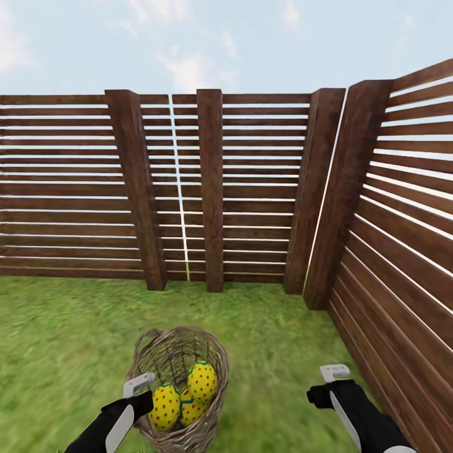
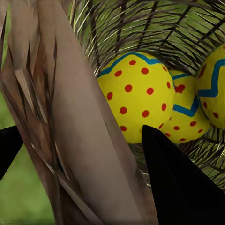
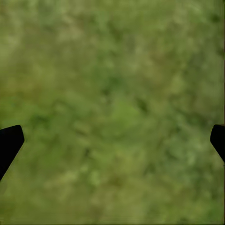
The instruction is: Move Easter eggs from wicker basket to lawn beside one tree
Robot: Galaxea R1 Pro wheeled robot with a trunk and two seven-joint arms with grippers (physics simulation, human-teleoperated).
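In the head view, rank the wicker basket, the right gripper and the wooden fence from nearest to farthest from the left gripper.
1. Wicker basket: right at the left gripper, eggs inside.
2. Right gripper: across the grass, to the right.
3. Wooden fence: beyond the lawn, at the back.

- A fenced garden outdoors, in a simulator's render.
- Lawn (image 1: 56, 327) of short grass underfoot.
- Brown slatted fence (image 1: 251, 189) forming a corner.
- Sky (image 1: 220, 38) with clouds above.

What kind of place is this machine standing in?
It looks like a fenced garden corner, outdoors: short green grass underfoot, a brown slatted wooden fence meeting at an angle, and open sky above. A wicker basket is held by the left gripper.
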